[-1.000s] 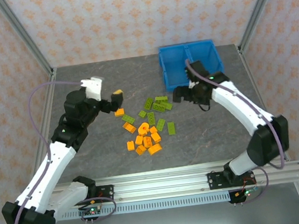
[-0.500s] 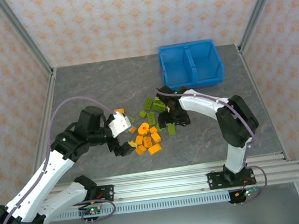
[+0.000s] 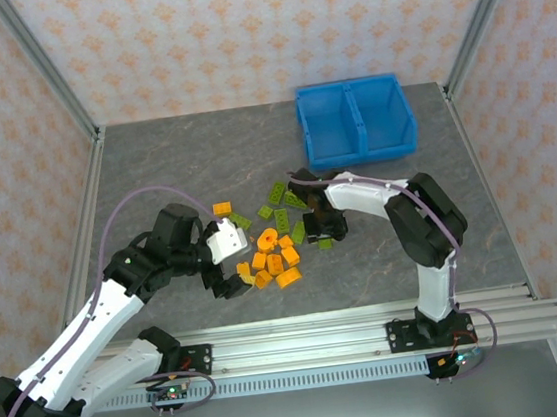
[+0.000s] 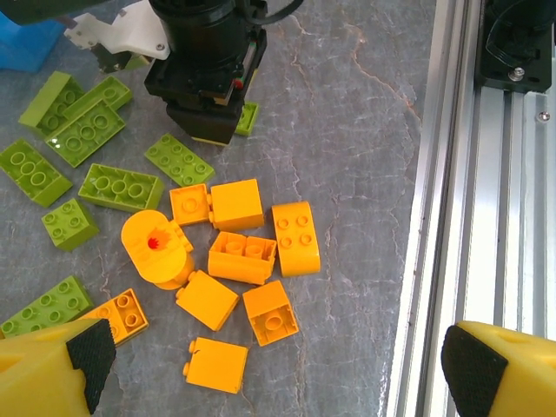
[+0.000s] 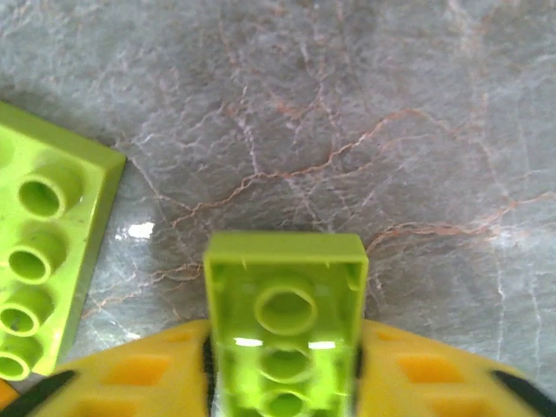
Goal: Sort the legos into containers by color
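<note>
Right jaws pinching lime green brick (image 5: 285, 304) across its sides, hollow underside up, low on desk (image 5: 365, 130). Flat green plate (image 5: 43, 252) just beside, not touching.

My call: check pinch is square, lift straight up before swinging so plate isn't dragged. Then carry to blue bin (image 3: 306, 130), far edge of desk, right of centre, well apart from pile. Pick one compartment for green and keep to it.

Left jaws spread wide, pads (image 4: 80, 352) above orange bricks (image 4: 243, 257), holding nothing.

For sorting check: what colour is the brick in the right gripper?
Lime green brick; best in right wrist view.
</note>
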Controlling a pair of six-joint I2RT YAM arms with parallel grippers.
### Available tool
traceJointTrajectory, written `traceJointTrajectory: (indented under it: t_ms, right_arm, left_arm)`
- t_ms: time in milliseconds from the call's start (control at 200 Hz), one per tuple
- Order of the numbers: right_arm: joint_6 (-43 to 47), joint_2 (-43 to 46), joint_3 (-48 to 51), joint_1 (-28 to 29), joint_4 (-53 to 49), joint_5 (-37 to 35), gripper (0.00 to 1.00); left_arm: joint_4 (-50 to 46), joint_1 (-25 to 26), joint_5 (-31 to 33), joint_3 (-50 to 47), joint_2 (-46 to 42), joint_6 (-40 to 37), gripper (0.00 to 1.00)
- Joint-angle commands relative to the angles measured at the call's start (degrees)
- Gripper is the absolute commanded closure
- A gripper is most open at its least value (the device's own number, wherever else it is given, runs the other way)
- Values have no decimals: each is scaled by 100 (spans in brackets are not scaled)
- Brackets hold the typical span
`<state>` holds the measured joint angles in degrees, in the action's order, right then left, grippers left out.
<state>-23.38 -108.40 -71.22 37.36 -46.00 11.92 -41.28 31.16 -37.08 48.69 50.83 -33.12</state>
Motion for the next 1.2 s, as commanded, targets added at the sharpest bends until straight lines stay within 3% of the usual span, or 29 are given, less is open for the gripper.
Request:
traceJointTrajectory:
  t_ms: [0,165,290,365,480,621,776,876,1031,1191]
  right_arm:
    - [-77,255,195,10,111,-245,66]
    - [-106,1236,-17,-41,168,-612,67]
    - [-93,1745,-484,-448,48,-953,68]
    - [-79,1964,-705,-884,157,-1030,68]
    - [-91,2036,-1017,-1755,455,-713,67]
    - [-208,1504,-1571,-2739,783,-304,67]
    - [-280,268,-2805,-3352,732,-290,67]
    - [-53,-464,-3662,-3325,654,-879,67]
    - [55,-916,-4541,-3232,441,-1715,67]
    - [438,-838,-3936,-3029,1113,-2122,66]
  left_arm:
    - [223,40,-33,55,-120,-54,0]
    - [532,46,-760,355,-222,200,0]
    - [635,43,-1170,782,-116,167,0]
    - [942,41,-1115,961,-33,265,0]
    - [1757,40,-481,1066,66,612,0]
    - [2344,44,-187,1307,338,603,0]
    - [3264,46,133,1436,782,1039,0]
    - [3465,40,263,1367,1025,1031,0]
    - [3570,46,577,1150,1260,904,0]
    - [3646,43,535,978,1315,868,0]
